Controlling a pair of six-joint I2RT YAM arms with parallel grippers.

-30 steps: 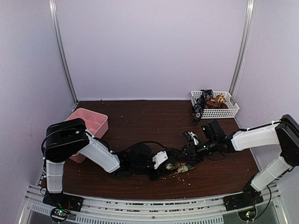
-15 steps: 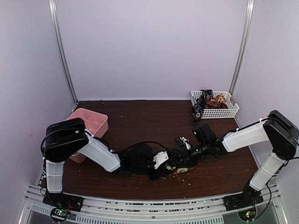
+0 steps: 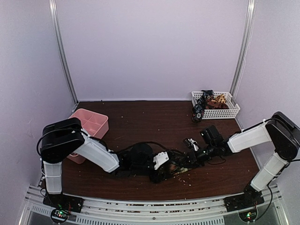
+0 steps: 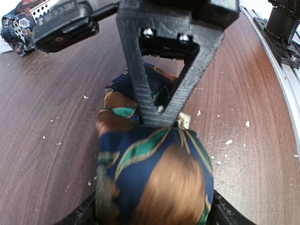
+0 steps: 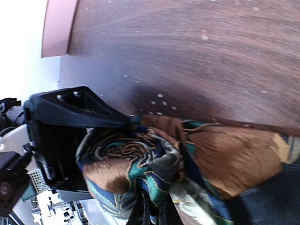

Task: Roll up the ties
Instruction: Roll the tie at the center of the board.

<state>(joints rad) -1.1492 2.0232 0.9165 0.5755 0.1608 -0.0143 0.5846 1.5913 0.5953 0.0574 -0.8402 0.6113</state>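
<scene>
A rolled tie (image 3: 176, 168), dark blue with brown and green shapes, lies as a coil (image 4: 154, 173) on the brown table. My left gripper (image 4: 152, 218) is open, its jaws standing wide on either side of the coil's near end. My right gripper (image 5: 152, 213) is shut on the tie (image 5: 140, 164), pinching fabric at the coil's edge. One black left finger (image 4: 161, 70) stands beside the coil. In the top view my right gripper (image 3: 188, 161) meets my left gripper (image 3: 165, 169) at the coil. More ties (image 3: 205, 101) hang out of the white basket.
The white basket (image 3: 229, 111) stands at the back right, and a dark floral tie (image 4: 16, 26) shows at its corner. A pink divided box (image 3: 93, 123) sits at the left. Pale crumbs (image 4: 228, 141) are scattered over the table (image 3: 140, 122).
My right gripper has come down to the coil and shut on it. My left gripper's jaws have spread apart around the coil. The coil stays in place.
</scene>
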